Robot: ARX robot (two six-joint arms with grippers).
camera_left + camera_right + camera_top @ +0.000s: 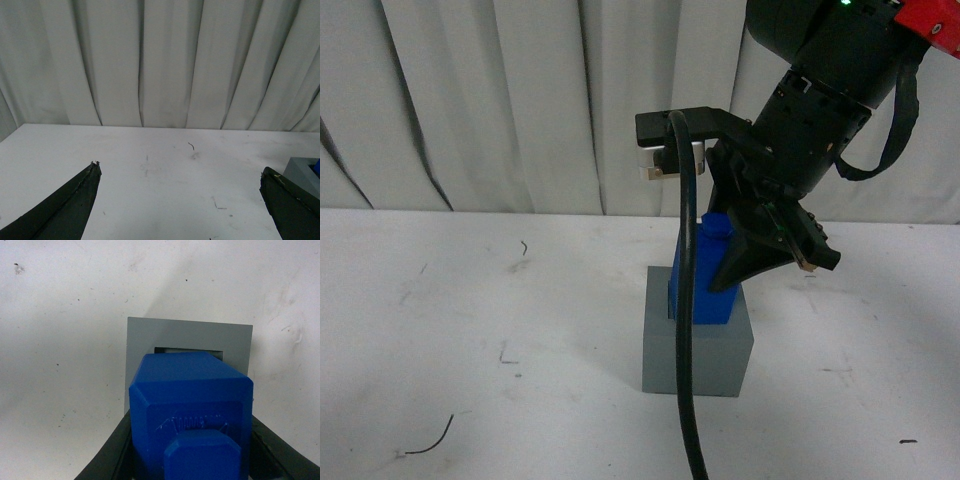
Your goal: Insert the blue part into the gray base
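Observation:
The gray base [698,352] sits on the white table near the middle. My right gripper [745,268] is shut on the blue part [705,285], holding it upright with its lower end at the base's top face, slightly tilted. In the right wrist view the blue part [192,405] with its knob [202,455] fills the space between the fingers, over the gray base [145,340], and a strip of the square recess [187,349] shows beyond it. My left gripper [180,172] is open and empty above bare table; the base's corner [301,170] shows by one finger.
A black cable [685,330] hangs in front of the base and blue part. A white curtain [500,100] closes off the back of the table. Small dark scuffs and a wire scrap [430,440] lie on the table surface [470,330].

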